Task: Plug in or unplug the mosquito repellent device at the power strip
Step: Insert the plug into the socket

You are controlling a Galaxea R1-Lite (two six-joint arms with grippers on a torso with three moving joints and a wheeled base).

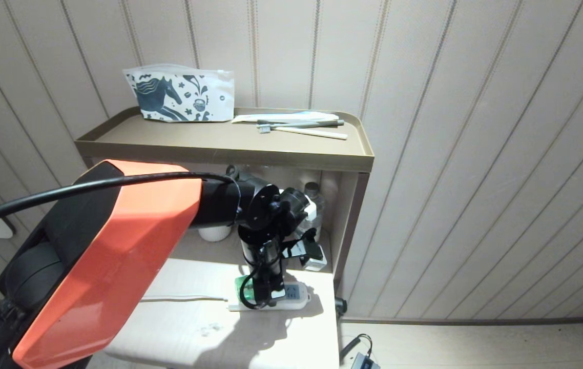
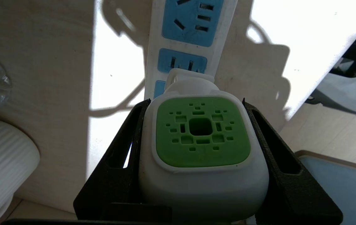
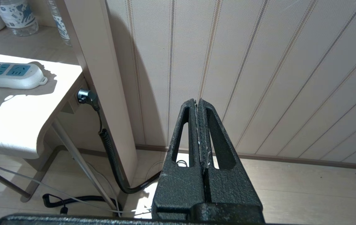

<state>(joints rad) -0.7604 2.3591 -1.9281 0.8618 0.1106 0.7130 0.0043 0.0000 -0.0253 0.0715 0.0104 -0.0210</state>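
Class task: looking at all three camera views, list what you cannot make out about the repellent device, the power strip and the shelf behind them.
- Head view: the left gripper hides most of the mosquito repellent device.
- Left wrist view: the device covers its own plug, so its seating in the power strip is unseen.
- Right wrist view: the strip is cut by the edge.
- Head view: the left arm blocks the water bottles.

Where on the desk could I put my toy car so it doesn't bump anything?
The front of the desk, between the power strip and the near edge, is bare. It's crowded behind the strip: the left hand grips the repellent device there, with a white cup and bottles at the back.
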